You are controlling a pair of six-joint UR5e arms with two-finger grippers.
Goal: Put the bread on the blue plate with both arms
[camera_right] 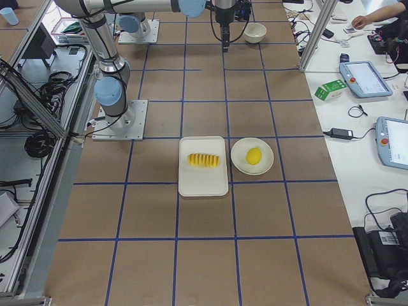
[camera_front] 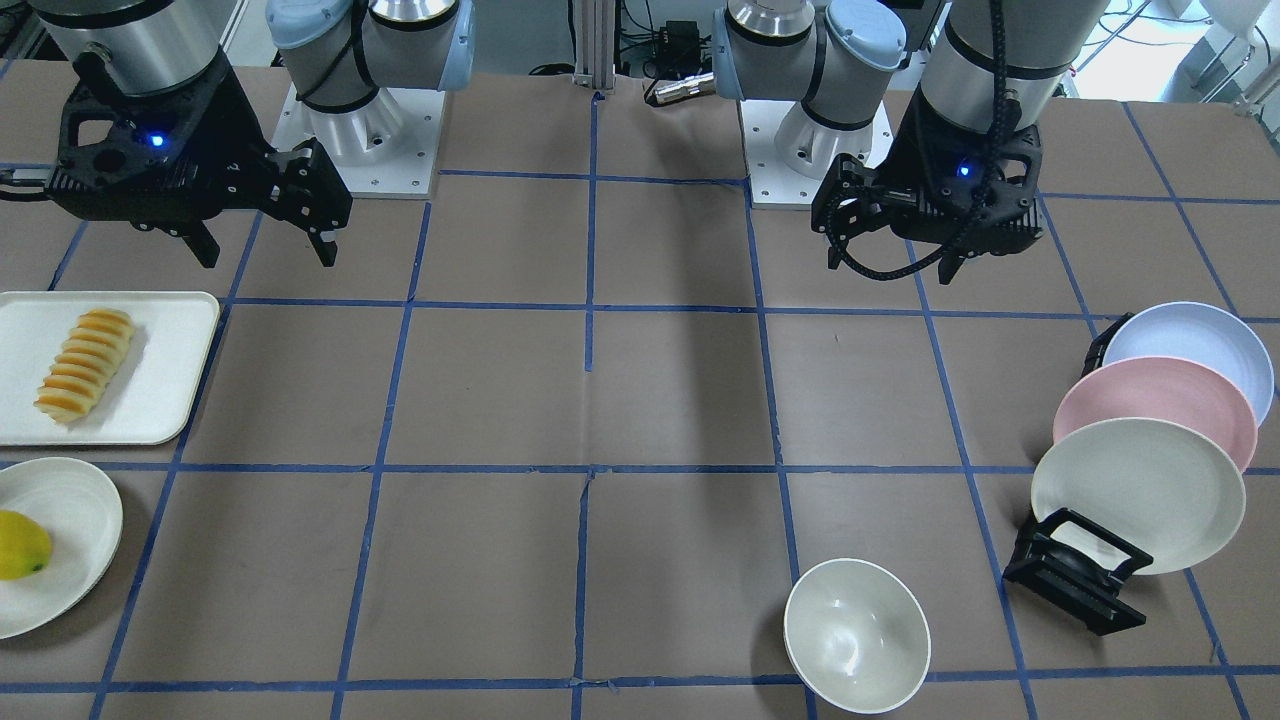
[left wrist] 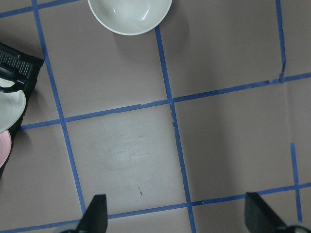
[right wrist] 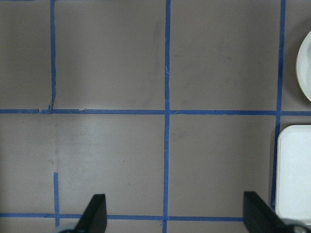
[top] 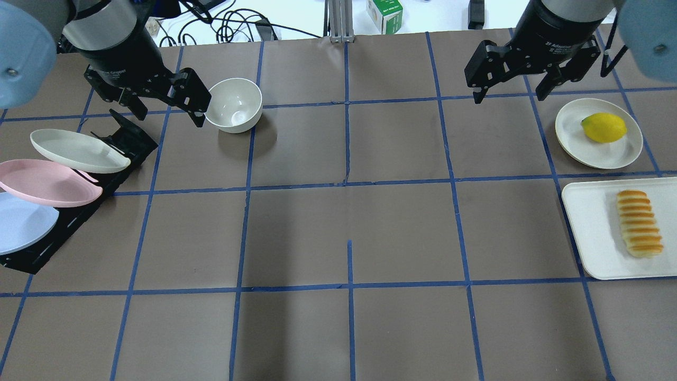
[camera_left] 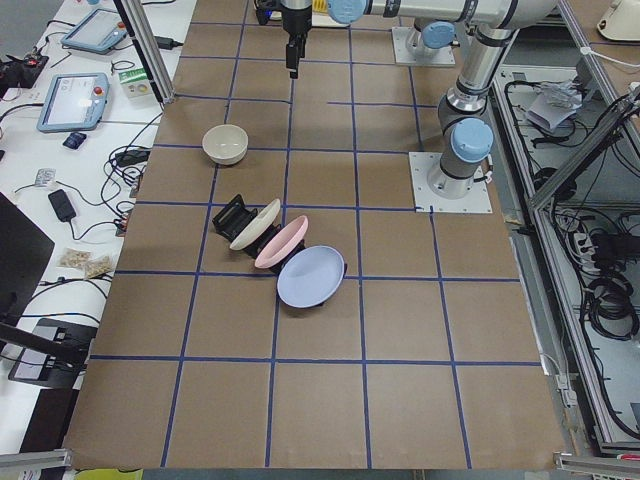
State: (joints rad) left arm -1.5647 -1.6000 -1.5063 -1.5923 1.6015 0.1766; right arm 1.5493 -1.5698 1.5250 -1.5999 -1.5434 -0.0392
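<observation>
Closest to the front-facing camera: white bowl (camera_front: 857, 635), bottom centre-right, empty, no part in the job. Just right of it, black rack (camera_front: 1075, 585) with three plates propped on edge in a row: cream plate (camera_front: 1140, 490) in front, pink plate (camera_front: 1150, 405) in the middle, blue plate (camera_front: 1190, 345) at the back, near the right edge of the frame. Not yet lifted out, not yet laid flat anywhere.

Bread (camera_front: 85, 365) at the left edge of the same view, lying slightly diagonal on a white tray (camera_front: 170, 400), untouched. Well apart from the blue plate, at the opposite side of the table. Below the tray, small plate (camera_front: 70, 560) with a yellow fruit (camera_front: 20, 545); not wanted.

Left gripper (camera_front: 890, 262) hanging above the table at upper right of that view, touching nothing. Spread wide: in its wrist view, dark fingertips (left wrist: 96, 216) at the two bottom corners, bare table between. Right gripper (camera_front: 268, 255) at upper left, above the tray in the frame, likewise carrying nothing, fingertips (right wrist: 96, 213) far apart in its own wrist view; only a tray corner at lower right there, bread out of shot.

Judged progress: nothing done. Probably left to do: draw the blue plate out of the rack with the left gripper and set it flat within reach of both; take the bread off the tray with the right gripper; carry it across and lay it on the plate. Likely snag: blue plate partly overlapped by the pink one, though most of it stands clear.
</observation>
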